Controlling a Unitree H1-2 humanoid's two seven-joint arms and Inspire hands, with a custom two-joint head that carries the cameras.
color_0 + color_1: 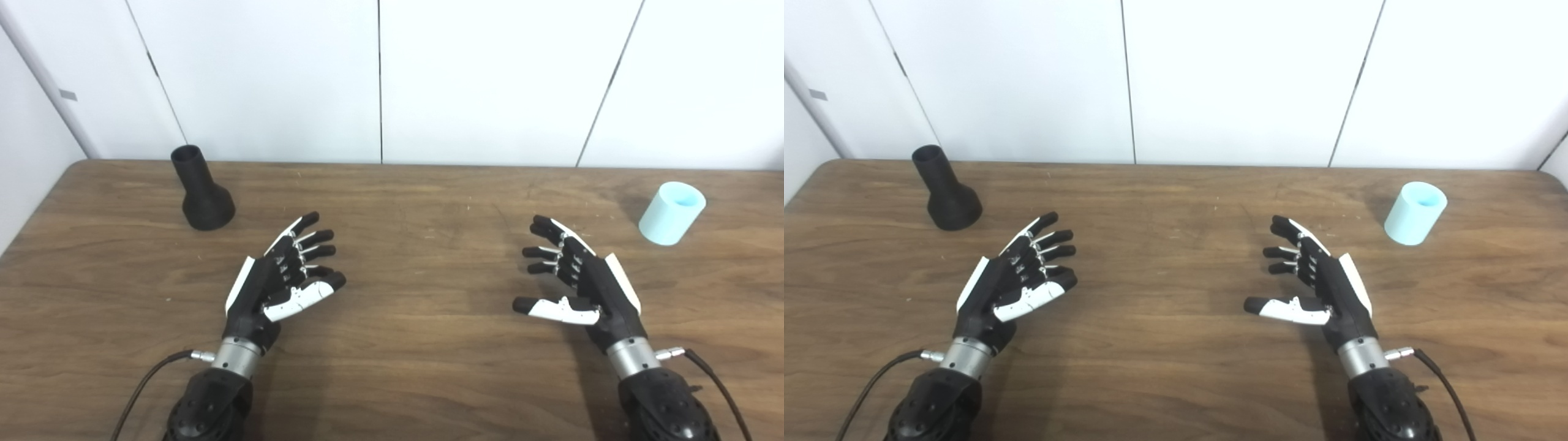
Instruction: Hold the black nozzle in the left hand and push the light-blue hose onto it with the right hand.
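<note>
Ahead of the left hand [282, 278] and off to its outer side, the black nozzle [201, 191] stands on the desk [398, 367], wide flared base down, narrow open neck up and leaning slightly away. Well apart from the hand; nothing touches it.

Left hand: empty, fingers spread and gently curled, thumb out, palm turned inward toward the other hand. It hovers over the wood.

Right hand [572, 275]: likewise empty, fingers apart, thumb extended inward, palm facing the left hand. Ahead of it and to its outer side sits the light-blue hose [671, 213], a short stubby tube standing on one end, open mouth up, tilted a little. Also well apart from its hand.

Step in hand, as judged: none of the task proper is begun. Both pieces untouched, both hands at a ready pose in the near middle of the desk.

Next move likely calls for the left hand to reach forward and outward, then wrap around the nozzle's flared body, leaving the narrow neck free for the hose. Right hand would need a matching reach to the hose, gripping its side wall so one open end stays clear. Hose looks light; could tip or roll if nudged.

Writing, brands, labels: none readable on nozzle, hose, hands or desk.
</note>
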